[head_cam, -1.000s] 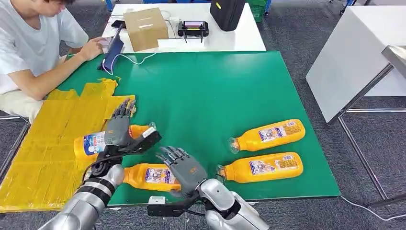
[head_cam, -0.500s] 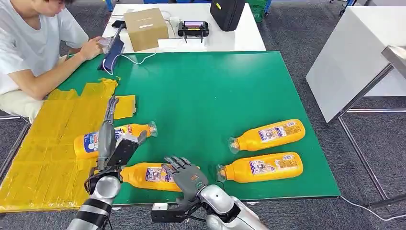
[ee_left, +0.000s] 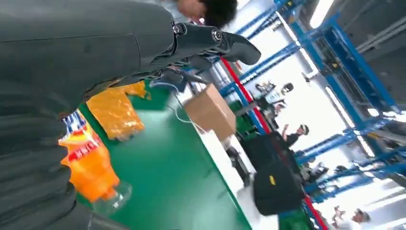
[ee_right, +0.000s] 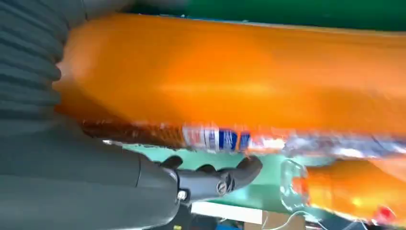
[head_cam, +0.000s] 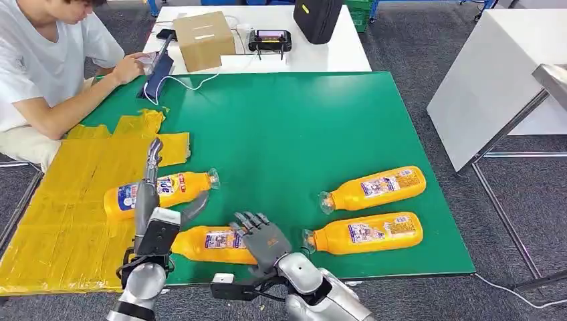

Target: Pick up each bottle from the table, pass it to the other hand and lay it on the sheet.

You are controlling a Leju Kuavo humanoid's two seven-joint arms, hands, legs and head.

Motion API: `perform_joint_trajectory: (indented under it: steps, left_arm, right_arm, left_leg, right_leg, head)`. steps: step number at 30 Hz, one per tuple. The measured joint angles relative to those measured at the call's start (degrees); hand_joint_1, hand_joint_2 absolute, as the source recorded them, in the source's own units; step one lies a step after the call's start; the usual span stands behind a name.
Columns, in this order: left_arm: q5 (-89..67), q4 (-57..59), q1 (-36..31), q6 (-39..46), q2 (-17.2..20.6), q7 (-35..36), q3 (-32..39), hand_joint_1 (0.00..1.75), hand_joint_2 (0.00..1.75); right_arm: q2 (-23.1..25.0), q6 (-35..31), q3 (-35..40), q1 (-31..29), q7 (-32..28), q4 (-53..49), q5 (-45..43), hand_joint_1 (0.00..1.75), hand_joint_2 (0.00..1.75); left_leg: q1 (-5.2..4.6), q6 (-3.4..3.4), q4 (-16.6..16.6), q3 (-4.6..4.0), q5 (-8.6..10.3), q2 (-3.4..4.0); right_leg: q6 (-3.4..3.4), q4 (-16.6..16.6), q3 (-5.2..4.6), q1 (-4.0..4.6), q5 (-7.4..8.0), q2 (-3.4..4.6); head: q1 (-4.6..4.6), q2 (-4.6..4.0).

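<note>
Orange juice filled the bottle your right hand rested on, fingers spread over its blue-and-white label, gripping nothing. It lay on its side at the green table's near edge. Your left hand stood open beside another bottle lying across the edge of the yellow sheet.

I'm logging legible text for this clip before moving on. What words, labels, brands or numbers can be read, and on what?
None can be read for certain.
Bottle on the sheet: blue and white label, lettering too small.
Bottle under the right hand: label print blurred.
Two bottles on the right: labels too small to read.
Black bag: a yellow mark, no readable text.
Cardboard box: no legible print.
</note>
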Motion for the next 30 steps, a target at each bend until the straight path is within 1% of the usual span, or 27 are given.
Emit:
perform_joint_trajectory:
  steps: [3, 7, 8, 10, 12, 13, 16, 17, 18, 22, 23, 24, 26, 27, 28, 30]
  left_arm:
    - [0.7, -0.9, 0.1, 0.0, -0.1, -0.4, -1.0, 0.00, 1.75]
    - [0.9, -1.5, 0.1, 0.0, -0.1, -0.4, -1.8, 0.00, 1.75]
    - [0.9, -1.6, 0.1, 0.0, -0.1, -0.4, -2.0, 0.00, 1.75]
    - [1.0, -1.8, 0.1, 0.0, -0.1, -0.4, -2.3, 0.00, 1.75]
    - [1.1, -1.9, 0.1, 0.0, -0.1, -0.4, -2.4, 0.00, 1.75]
    - [1.3, -1.9, 0.1, 0.0, -0.1, -0.5, -2.4, 0.00, 1.75]
    - [1.7, -1.9, 0.1, -0.1, -0.1, -0.5, -2.6, 0.00, 1.75]
    - [1.8, -1.9, 0.1, -0.1, -0.1, -0.5, -2.7, 0.00, 1.75]
    - [2.0, -1.9, 0.1, -0.2, -0.1, -0.5, -2.8, 0.00, 1.75]
    - [2.3, -1.9, 0.2, -0.2, -0.1, -0.5, -3.0, 0.00, 1.75]
    - [2.3, -1.9, 0.2, -0.2, -0.1, -0.5, -3.0, 0.00, 1.75]
    - [2.3, -2.0, 0.4, -0.2, -0.1, -0.5, -3.2, 0.00, 1.75]
    - [2.6, -3.0, 1.5, -0.7, -0.1, -0.5, -3.3, 0.00, 1.75]
    - [2.8, -3.8, 2.1, -1.3, -0.1, -0.4, -3.3, 0.00, 1.75]
    - [3.0, -4.4, 2.6, -2.0, -0.1, -0.4, -3.3, 0.00, 1.75]
    - [3.8, -5.4, 3.4, -3.5, -0.1, -0.4, -3.8, 0.00, 1.75]
  right_arm:
    - [0.8, 1.3, -0.1, -1.8, 0.2, 3.3, 0.8, 1.45, 1.75]
    - [1.6, 1.3, -0.1, -3.5, 0.3, 6.3, 1.0, 1.45, 1.75]
    - [1.8, 1.3, -0.2, -3.8, 0.3, 6.8, 1.0, 1.55, 1.75]
    - [2.0, 1.3, -0.2, -4.2, 0.3, 7.4, 1.0, 1.69, 1.75]
    - [2.1, 1.4, -0.2, -4.4, 0.3, 8.0, 1.2, 1.71, 1.75]
    - [2.3, 1.5, -0.2, -4.6, 0.3, 8.3, 1.3, 1.75, 1.75]
    - [2.5, 2.1, -0.2, -5.2, 0.3, 9.3, 1.6, 1.75, 1.75]
    - [2.5, 2.1, -0.2, -5.4, 0.2, 9.8, 1.6, 1.75, 1.75]
    - [2.6, 2.1, -0.2, -5.6, 0.2, 10.2, 1.5, 1.75, 1.75]
    - [2.8, 0.6, -0.7, -5.8, -0.2, 11.0, 0.7, 1.75, 1.75]
    - [2.8, -0.9, -1.0, -5.7, -0.5, 11.0, 0.4, 1.75, 1.75]
    - [2.8, -3.9, -1.5, -5.3, -1.6, 10.7, -0.5, 1.75, 1.75]
    - [2.2, -12.6, -4.1, -2.2, -4.8, 7.7, -3.0, 1.75, 1.75]
    - [1.8, -16.4, -5.9, -0.4, -6.1, 4.4, -3.3, 1.75, 1.75]
    - [1.5, -19.2, -7.4, 1.3, -7.1, 0.9, -3.3, 1.75, 1.75]
    - [1.1, -24.6, -10.9, 4.8, -10.3, -7.1, -4.2, 1.75, 1.75]
  left_leg:
    - [0.00, 0.00, 0.0, 0.07, 0.00, 0.00]
    - [0.00, -0.01, 0.0, 0.18, -0.01, 0.00]
    - [0.00, -0.01, 0.0, 0.21, -0.01, 0.00]
    - [0.00, -0.01, 0.0, 0.25, 0.00, 0.00]
    - [0.01, -0.01, 0.0, 0.31, 0.00, 0.00]
    - [0.01, -0.01, 0.0, 0.33, 0.00, 0.01]
    - [0.01, -0.02, 0.0, 0.46, -0.02, 0.03]
    - [0.01, -0.05, 0.0, 0.54, -0.06, 0.03]
    - [0.01, -0.16, 0.0, 0.59, -0.15, 0.03]
    - [0.02, -0.14, 0.0, 0.60, -0.11, 0.03]
    - [0.02, -0.04, 0.0, 0.59, -0.02, 0.02]
    - [0.02, -0.03, 0.0, 0.59, -0.01, 0.02]
    - [0.03, 0.02, 0.0, 0.43, 0.03, -0.04]
    - [0.00, 0.04, 0.0, 0.23, 0.08, -0.04]
    - [-0.01, 0.06, 0.0, 0.05, 0.12, -0.01]
    - [-0.02, 0.06, 0.0, 0.00, 0.10, -0.01]
  right_leg:
    - [0.01, 0.0, 0.06, 0.00, 0.00, 0.00]
    - [-0.01, 0.0, 0.13, 0.00, 0.00, 0.00]
    - [-0.01, 0.0, 0.14, 0.00, 0.00, 0.00]
    - [-0.03, 0.0, 0.17, 0.00, 0.00, 0.00]
    - [-0.05, 0.0, 0.18, 0.00, -0.02, 0.01]
    - [-0.12, 0.0, 0.15, 0.00, -0.06, 0.01]
    - [-0.14, 0.0, 0.04, 0.00, -0.06, 0.02]
    - [-0.15, 0.0, -0.14, 0.00, -0.09, 0.02]
    - [-0.07, 0.0, -0.11, 0.00, -0.16, 0.03]
    - [-0.07, 0.0, -0.10, 0.00, -0.15, 0.03]
    - [-0.12, 0.0, -0.09, 0.00, -0.11, 0.03]
    - [-0.18, 0.0, -0.07, 0.00, -0.06, 0.02]
    - [-0.12, 0.0, 0.08, 0.00, -0.05, -0.02]
    - [0.13, 0.0, 0.27, -0.02, 0.14, 0.00]
    - [0.13, 0.0, 0.09, -0.02, 0.17, 0.02]
    - [0.14, 0.0, 0.03, -0.03, 0.15, 0.01]
  head:
    - [0.00, 0.00]
    - [-0.02, 0.00]
    - [-0.02, 0.00]
    - [-0.02, 0.00]
    - [-0.02, 0.00]
    - [-0.02, 0.00]
    - [-0.02, 0.00]
    - [0.00, 0.00]
    - [0.00, 0.00]
    - [-0.02, 0.00]
    - [-0.02, 0.00]
    - [-0.02, 0.00]
    - [0.09, 0.00]
    - [0.02, 0.00]
    - [0.04, 0.00]
    - [0.02, 0.00]
